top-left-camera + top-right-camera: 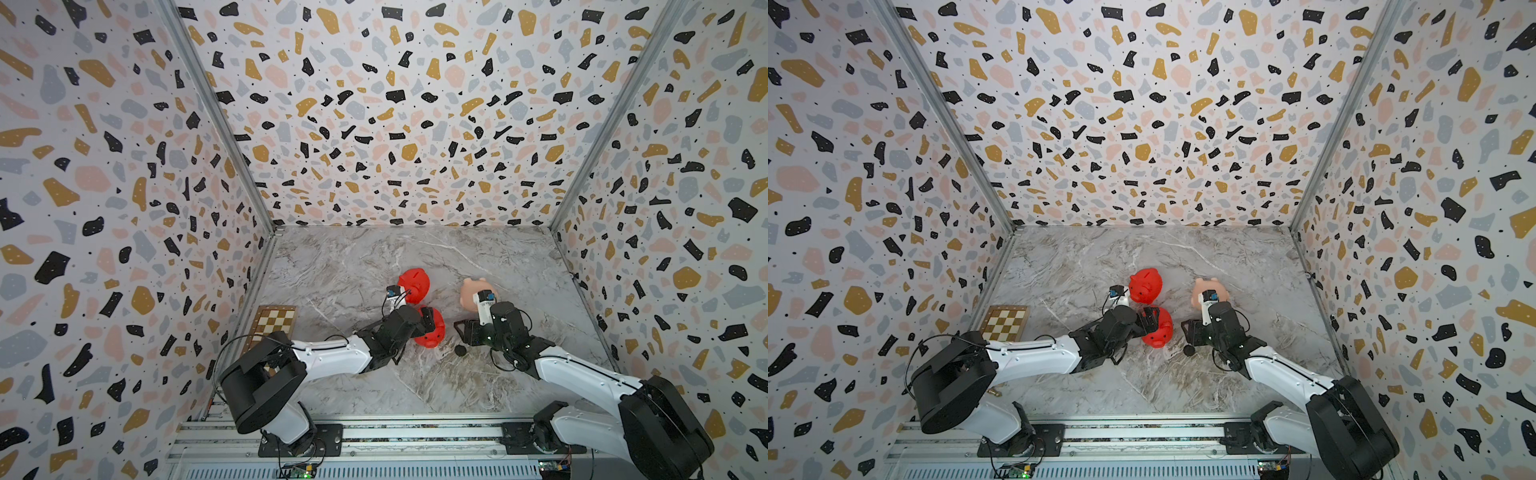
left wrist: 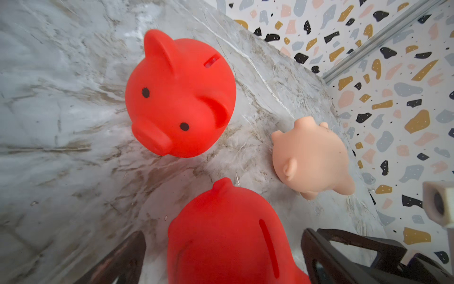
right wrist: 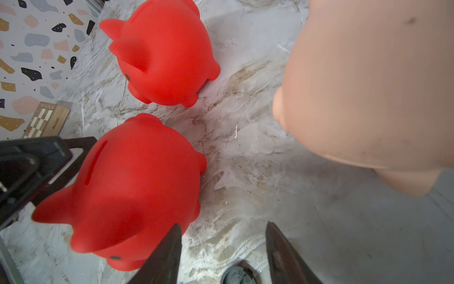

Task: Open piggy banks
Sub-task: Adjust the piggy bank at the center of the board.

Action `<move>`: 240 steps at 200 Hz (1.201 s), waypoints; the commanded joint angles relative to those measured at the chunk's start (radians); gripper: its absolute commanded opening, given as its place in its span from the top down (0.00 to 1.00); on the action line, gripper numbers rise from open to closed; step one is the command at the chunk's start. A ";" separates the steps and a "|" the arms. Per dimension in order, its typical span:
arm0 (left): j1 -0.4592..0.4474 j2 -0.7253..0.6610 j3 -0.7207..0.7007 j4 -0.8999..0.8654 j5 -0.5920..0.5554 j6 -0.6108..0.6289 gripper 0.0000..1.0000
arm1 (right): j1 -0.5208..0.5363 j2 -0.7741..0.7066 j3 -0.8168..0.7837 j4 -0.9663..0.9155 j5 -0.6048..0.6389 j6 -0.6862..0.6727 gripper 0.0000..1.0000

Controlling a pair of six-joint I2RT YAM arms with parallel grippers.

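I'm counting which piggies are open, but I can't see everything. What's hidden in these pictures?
Near red piggy bank: partly under the left gripper in both top views; cut by the bottom edge in the left wrist view.
Pink piggy bank: too close and cut by edges in the right wrist view.
Black plug: cut by the bottom edge there; tiny in both top views.

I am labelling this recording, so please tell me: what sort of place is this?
Probably a robot test booth: terrazzo-print walls enclose a marble-look tabletop, and a metal rail carries the left arm and right arm.
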 commanded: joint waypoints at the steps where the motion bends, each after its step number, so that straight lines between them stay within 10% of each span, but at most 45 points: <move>1: -0.025 0.033 -0.003 0.072 -0.152 -0.046 0.01 | -0.006 0.016 0.001 0.011 -0.041 0.001 0.44; 163: 0.031 0.050 -0.278 0.373 -0.158 -0.124 0.25 | -0.010 0.048 -0.011 0.064 -0.132 0.034 0.44; 240: 0.181 0.162 -0.400 0.721 0.076 -0.147 0.45 | 0.018 0.101 0.040 0.090 -0.167 0.034 0.44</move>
